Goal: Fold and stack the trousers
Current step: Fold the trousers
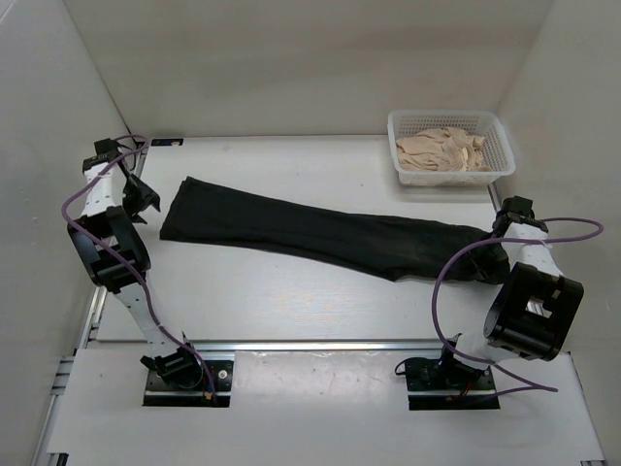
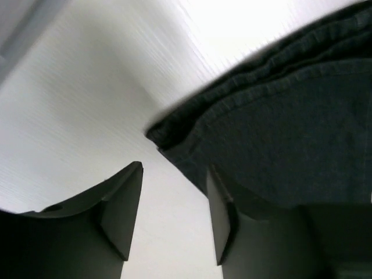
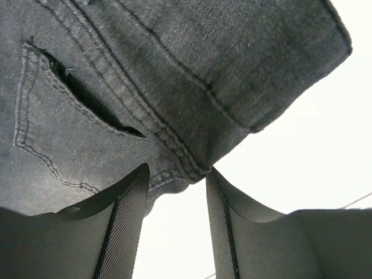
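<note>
One pair of black trousers point(image 1: 320, 233) lies stretched out long and flat across the white surface point(image 1: 291, 311). The left fingers point(image 2: 119, 215) are apart beside one end. The right fingers point(image 3: 125, 224) are apart at the other end, gripping nothing.

Bright even light; trousers point(image 2: 279, 133) blurred in left wrist view, glare above

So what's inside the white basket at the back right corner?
The basket holds a crumpled pile of beige clothes, reaching about to its rim. How many pieces there are cannot be told; the pile covers the basket's floor and anything beneath.
</note>
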Available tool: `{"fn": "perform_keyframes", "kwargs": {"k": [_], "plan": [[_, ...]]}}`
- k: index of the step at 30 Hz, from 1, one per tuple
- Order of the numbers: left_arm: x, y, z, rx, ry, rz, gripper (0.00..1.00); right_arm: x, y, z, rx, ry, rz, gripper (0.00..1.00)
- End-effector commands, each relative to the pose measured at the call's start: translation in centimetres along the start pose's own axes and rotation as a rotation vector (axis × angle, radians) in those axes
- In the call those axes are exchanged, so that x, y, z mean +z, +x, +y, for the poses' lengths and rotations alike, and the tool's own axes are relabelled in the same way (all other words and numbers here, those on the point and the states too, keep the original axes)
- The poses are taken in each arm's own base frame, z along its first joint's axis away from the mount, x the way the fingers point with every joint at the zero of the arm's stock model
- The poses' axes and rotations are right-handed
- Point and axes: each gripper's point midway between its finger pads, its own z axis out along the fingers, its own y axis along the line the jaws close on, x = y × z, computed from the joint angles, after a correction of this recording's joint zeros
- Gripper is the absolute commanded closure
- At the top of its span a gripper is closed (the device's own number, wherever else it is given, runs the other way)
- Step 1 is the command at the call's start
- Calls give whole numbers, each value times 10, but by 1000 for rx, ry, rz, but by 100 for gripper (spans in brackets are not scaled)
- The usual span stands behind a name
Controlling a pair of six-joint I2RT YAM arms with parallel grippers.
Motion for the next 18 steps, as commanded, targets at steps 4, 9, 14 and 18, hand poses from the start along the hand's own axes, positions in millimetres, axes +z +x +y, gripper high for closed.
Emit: {"fn": "perform_keyframes", "kwargs": {"k": [4, 9, 14, 18], "plan": [[-4, 17, -22, 34, 94, 27, 11, -11, -12, 9, -23, -50, -53, 50], [27, 29, -23, 64, 57, 72, 3, -12, -11, 10, -32, -58, -47, 50], [53, 40, -26, 73, 45, 123, 18, -12, -11, 10, -32, -58, -47, 50], [68, 50, -17, 45, 2, 145, 33, -14, -13, 13, -33, -71, -48, 50]]}}
